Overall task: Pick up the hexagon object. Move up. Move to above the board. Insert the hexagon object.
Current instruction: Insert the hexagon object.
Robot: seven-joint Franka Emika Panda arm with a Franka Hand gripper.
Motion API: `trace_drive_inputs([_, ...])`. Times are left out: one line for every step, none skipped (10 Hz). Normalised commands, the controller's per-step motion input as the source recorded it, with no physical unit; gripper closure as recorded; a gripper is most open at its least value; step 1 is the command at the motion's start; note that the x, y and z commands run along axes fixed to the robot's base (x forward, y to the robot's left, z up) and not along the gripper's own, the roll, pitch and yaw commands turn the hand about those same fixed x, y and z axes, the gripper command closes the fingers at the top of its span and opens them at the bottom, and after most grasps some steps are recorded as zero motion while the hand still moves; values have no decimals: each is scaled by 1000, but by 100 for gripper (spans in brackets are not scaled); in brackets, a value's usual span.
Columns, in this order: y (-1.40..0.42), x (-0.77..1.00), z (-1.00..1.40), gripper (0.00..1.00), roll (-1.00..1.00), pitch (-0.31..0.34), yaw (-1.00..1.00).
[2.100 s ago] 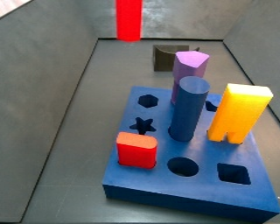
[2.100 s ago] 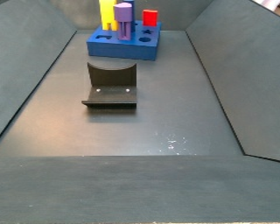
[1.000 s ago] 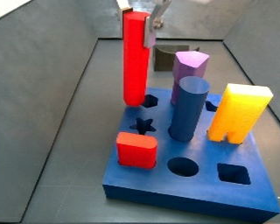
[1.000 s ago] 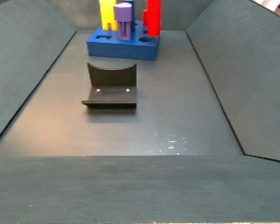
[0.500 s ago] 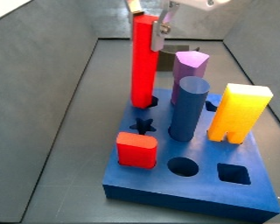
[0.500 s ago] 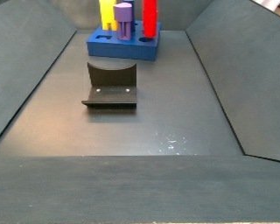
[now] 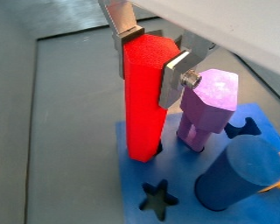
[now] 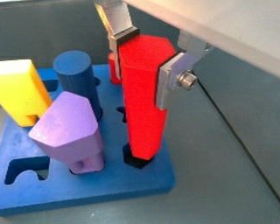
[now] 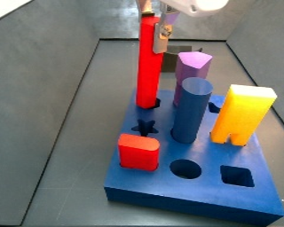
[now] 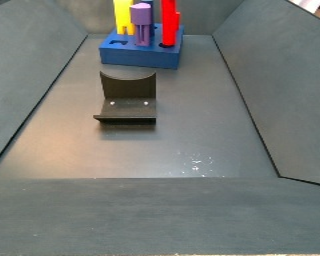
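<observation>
The hexagon object (image 9: 147, 62) is a tall, slim red post, upright, with its lower end just over a dark hole near the back left of the blue board (image 9: 204, 190). My gripper (image 9: 158, 25) is shut on the post's upper part. In both wrist views the silver fingers clamp the post (image 7: 146, 101) (image 8: 143, 101) from two sides, with the gripper (image 7: 150, 61) (image 8: 140, 59) around its top. The post's foot is just over the board's hole (image 8: 134, 162). In a side view the post (image 10: 170, 22) is just over the far board (image 10: 140, 52).
On the board stand a purple prism (image 9: 193, 67), a dark blue cylinder (image 9: 192, 111), a yellow block (image 9: 243, 113) and a short red block (image 9: 138, 152). Star (image 9: 145, 127), round (image 9: 186, 168) and square (image 9: 236, 176) holes are open. The fixture (image 10: 127, 97) stands on the floor mid-bin.
The gripper has carried the red post from high at the back down to the board. The post has sunk lower, and its foot is now just over the hole.
</observation>
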Motion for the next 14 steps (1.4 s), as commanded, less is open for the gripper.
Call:
trace_drive_inputs([123,191,-20,100,0,0,-834])
trace_drive_inputs([0,340,-103,100,-59,0,-714])
trace_drive_inputs([-63,254,-169,100,-69,0,-500])
trace_drive_inputs([-77,134,-211,100,-119,0,-329])
trace_drive_inputs([0,14,-269,100,-76,0,-174])
trace_drive_inputs([0,0,-254,100,-7,0,-63])
trace_drive_inputs([0,0,-311,100,0,0,0])
trace_drive_inputs([0,-66,-626,100,0,-24,0])
trace_drive_inputs([-57,0,-857,100,0,-36,0])
trace_drive_inputs([-49,0,-909,100,0,-36,0])
trace_drive_inputs([-80,0,-863,100,-11,-24,0])
trace_drive_inputs([-140,37,-823,100,0,-4,0])
trace_drive_inputs([-206,80,-849,100,0,0,-11])
trace_drive_inputs([-203,83,-880,100,0,0,-31])
